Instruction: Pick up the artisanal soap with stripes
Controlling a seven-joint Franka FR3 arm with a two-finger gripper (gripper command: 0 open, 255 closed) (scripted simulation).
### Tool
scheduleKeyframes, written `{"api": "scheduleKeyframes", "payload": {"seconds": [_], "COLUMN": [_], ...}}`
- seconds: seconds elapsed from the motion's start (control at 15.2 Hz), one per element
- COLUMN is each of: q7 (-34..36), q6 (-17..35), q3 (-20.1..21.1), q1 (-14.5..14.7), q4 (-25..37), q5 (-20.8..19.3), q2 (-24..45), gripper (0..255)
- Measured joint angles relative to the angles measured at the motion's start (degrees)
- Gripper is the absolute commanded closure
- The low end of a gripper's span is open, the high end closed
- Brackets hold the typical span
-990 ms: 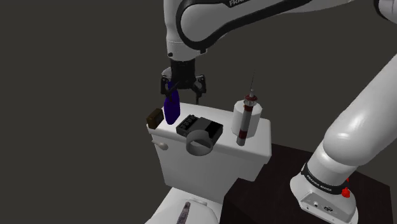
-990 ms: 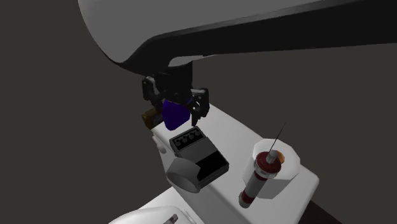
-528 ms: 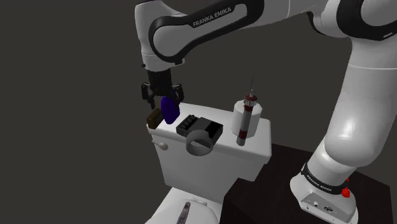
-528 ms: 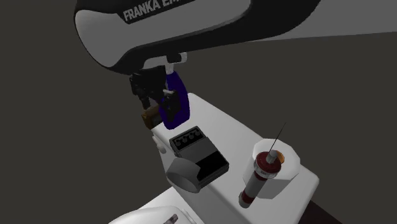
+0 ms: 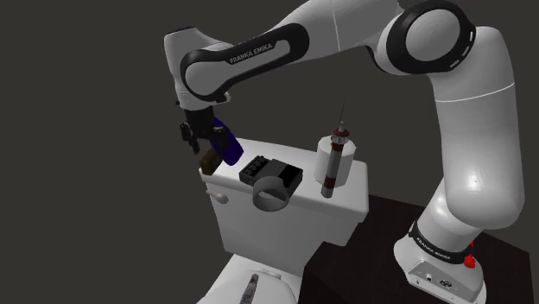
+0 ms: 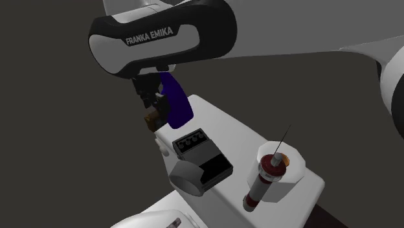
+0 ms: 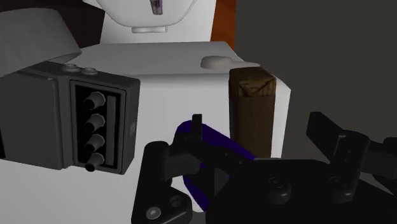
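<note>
Presently, the gripper (image 5: 197, 140) is held wide open and empty, with the brown soap (image 7: 252, 109) standing upright just ahead, in line with the gap between the fingers but untouched. A tilted blue object (image 7: 213, 145) is seen against one finger. If the fingers are closed here, the blue object may be caught or toppled. If the soap is nudged, it may be pushed off the tank (image 7: 172, 95) edge beside it.

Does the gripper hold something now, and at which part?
Nothing is clasped: the gripper is open over the brown soap; the blue object is beside one finger.
</note>
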Motion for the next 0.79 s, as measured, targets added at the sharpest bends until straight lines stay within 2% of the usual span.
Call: {"api": "scheduleKeyframes", "payload": {"seconds": [0.4,0.46,0.79], "q7": [0.7,0.8,0.8], "q6": [3.3,3.4,3.6], "q3": [-0.5,-0.5,-0.3], "q1": [0.2,0.2,0.2], "q4": [-2.1,-2.1,-2.3], "q5": [-0.8,-0.8,-0.7], "q2": [1.4,1.5,1.3], "gripper": [0,255,255]}}
